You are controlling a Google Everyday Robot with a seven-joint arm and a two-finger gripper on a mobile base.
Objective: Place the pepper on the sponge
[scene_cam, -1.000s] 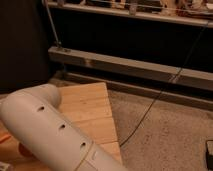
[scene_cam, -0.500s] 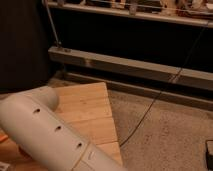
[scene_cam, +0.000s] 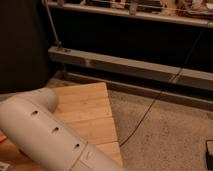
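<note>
The pepper and the sponge are both out of view. My gripper is out of view too. Only a thick white arm link (scene_cam: 47, 132) with a row of small holes shows; it crosses the lower left corner. It hangs over the light wooden table top (scene_cam: 92, 107) and hides much of the table's left and near part.
Right of the table lies speckled floor (scene_cam: 165, 135), crossed by a thin black cable (scene_cam: 150, 107). A grey metal rail (scene_cam: 135, 67) runs along the base of a dark shelf unit behind. A dark object (scene_cam: 209, 152) sits at the right edge.
The white arm link has sunk very slightly toward the lower left. Nothing else has visibly changed.
</note>
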